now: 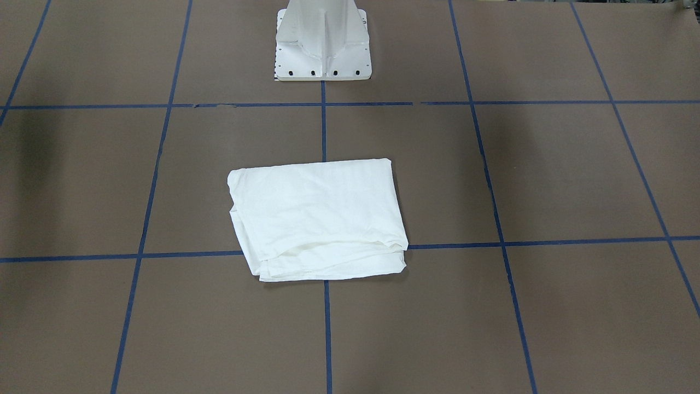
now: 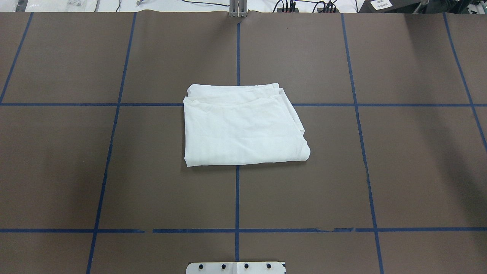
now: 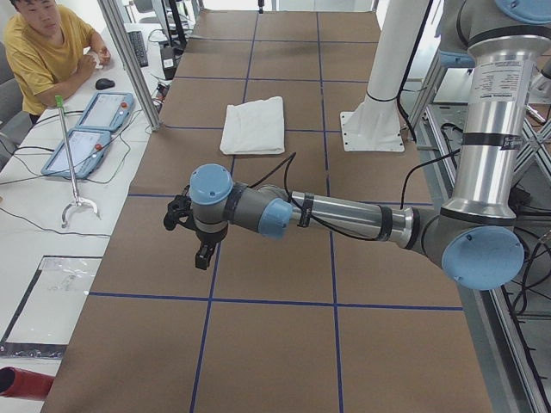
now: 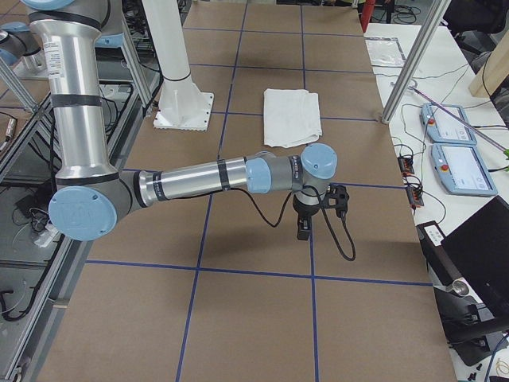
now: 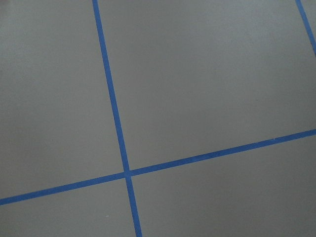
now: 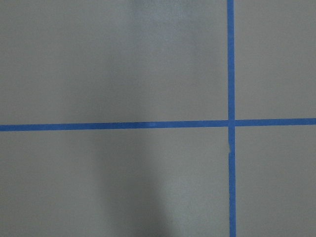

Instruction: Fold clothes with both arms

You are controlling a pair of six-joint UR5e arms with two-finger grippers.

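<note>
Shirt: white T-shirt folded into a flat rectangle, centre of overhead frame, layered edges along its top. It lies on the brown table, over a blue tape crossing.
Left arm: left gripper hangs over table, mid-left of left-side view, well apart from T-shirt; open or closed, can't tell.
Right arm: right gripper hangs over table, centre of right-side view, well apart from T-shirt; state can't tell.
Wrist cams: table & tape only.
Base: white pedestal, top centre of front view.

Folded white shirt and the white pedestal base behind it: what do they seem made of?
The shirt looks like soft matte fabric, probably cotton knit: it lies in limp layers with creases and wavy edges. The pedestal base looks like rigid white-painted metal, slightly glossy: a flat plate with bolt holes and straight ribs.
</note>
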